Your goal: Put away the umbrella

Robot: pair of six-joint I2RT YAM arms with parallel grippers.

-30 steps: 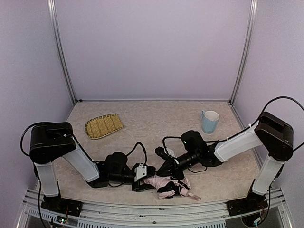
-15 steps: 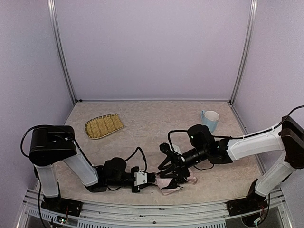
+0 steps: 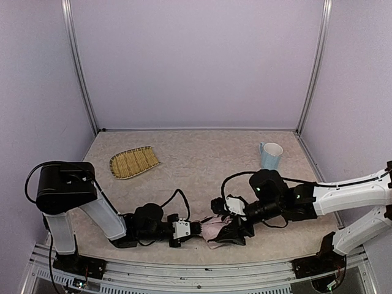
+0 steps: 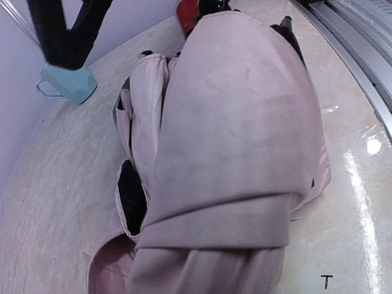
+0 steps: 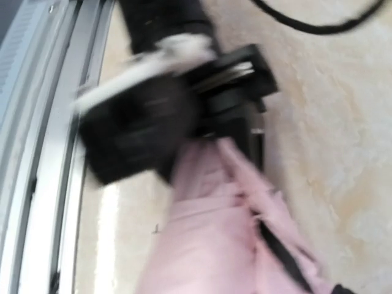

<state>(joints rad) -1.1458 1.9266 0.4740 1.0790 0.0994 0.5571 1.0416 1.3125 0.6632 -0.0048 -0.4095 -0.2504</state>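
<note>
Umbrella [image 3: 214, 232]: folded down into a soft, slumped bundle. The outer fabric is pale pink, matte and creased, and black lining is seen in the gaps between folds. It is laid on the bench [image 3: 202, 153] near the front edge, between the two arms' jaws. The bench top is mottled beige and stone-like, with a sheen beside the front rail.

The left arm [image 3: 108, 214] is stretched low, its forearm almost flat on the bench and its wrist pointed to the right. The left jaws are seen clamped on a pinch of pink fabric at the umbrella's left end; that view is blurred.

The right arm [image 3: 349, 191] is reached in long and low, its wrist tipped down onto the bundle's right side. The right jaws are apart.

A scoop-shaped woven bamboo tray [image 3: 133, 162] and a pale blue mug [image 3: 270, 156] are noted well apart from the umbrella.
</note>
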